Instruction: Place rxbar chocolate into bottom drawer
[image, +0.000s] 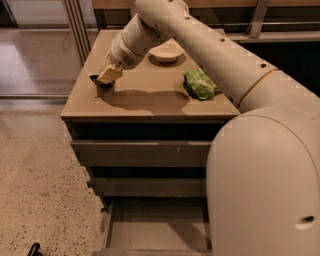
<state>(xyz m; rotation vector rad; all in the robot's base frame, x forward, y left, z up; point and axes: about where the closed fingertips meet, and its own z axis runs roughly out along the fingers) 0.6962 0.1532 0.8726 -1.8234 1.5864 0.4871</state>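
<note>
The gripper (108, 75) is down at the left side of the cabinet top (150, 102), at the end of the cream arm that reaches in from the upper right. A small dark flat thing, which looks like the rxbar chocolate (102, 89), is in the gripper and is partly hidden by it. The gripper holds it. The bottom drawer (150, 232) stands pulled out below, showing a plain grey floor with nothing in it.
A shallow tan bowl (167, 53) sits at the back of the cabinet top. A crinkled green snack bag (200, 83) lies at the right. The two upper drawers (142, 152) are closed. The robot's cream body (265, 185) fills the right foreground. Speckled floor lies to the left.
</note>
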